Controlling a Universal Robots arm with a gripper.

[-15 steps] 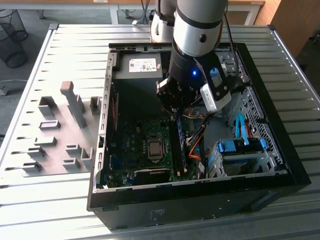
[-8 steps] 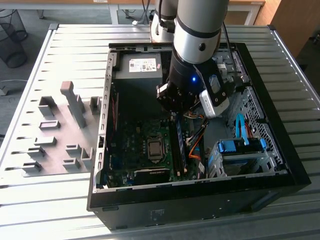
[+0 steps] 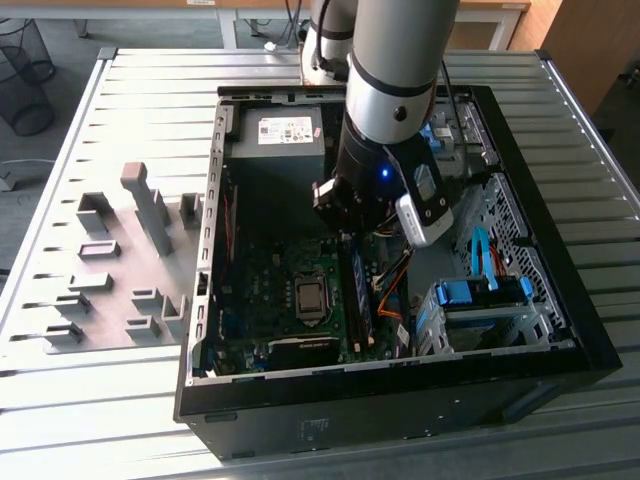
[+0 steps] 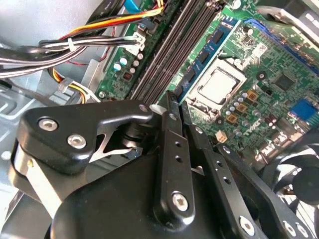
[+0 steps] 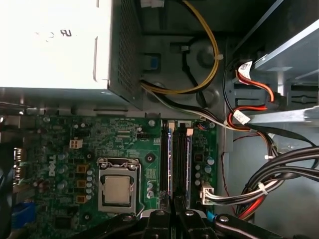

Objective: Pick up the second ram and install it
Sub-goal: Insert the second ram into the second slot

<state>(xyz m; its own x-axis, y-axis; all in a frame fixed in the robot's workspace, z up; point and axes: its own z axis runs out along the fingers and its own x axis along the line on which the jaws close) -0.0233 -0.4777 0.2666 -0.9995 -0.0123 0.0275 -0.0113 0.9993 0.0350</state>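
Observation:
My gripper (image 3: 345,232) hangs inside the open computer case, low over the motherboard's memory slots (image 5: 177,159). In the second wrist view its black fingers (image 4: 170,114) are nearly together, and I see the near end of a ram stick between them; the gripper (image 4: 176,101) is shut on it, just above one end of the slots. The blue-green ram stick (image 4: 203,56) with small black chips is held above the slots, not yet seated. The ram stick's (image 5: 169,159) edge is a thin bluish line in the first wrist view. I cannot tell whether it is the second ram.
The CPU socket (image 5: 117,189) lies beside the slots. Cable bundles (image 5: 279,169) run along the other side. The power supply (image 3: 280,135) fills the case's far end, and blue drive-bay latches (image 3: 480,290) sit at the exterior view's right. Grey holder blocks (image 3: 135,250) stand outside the case.

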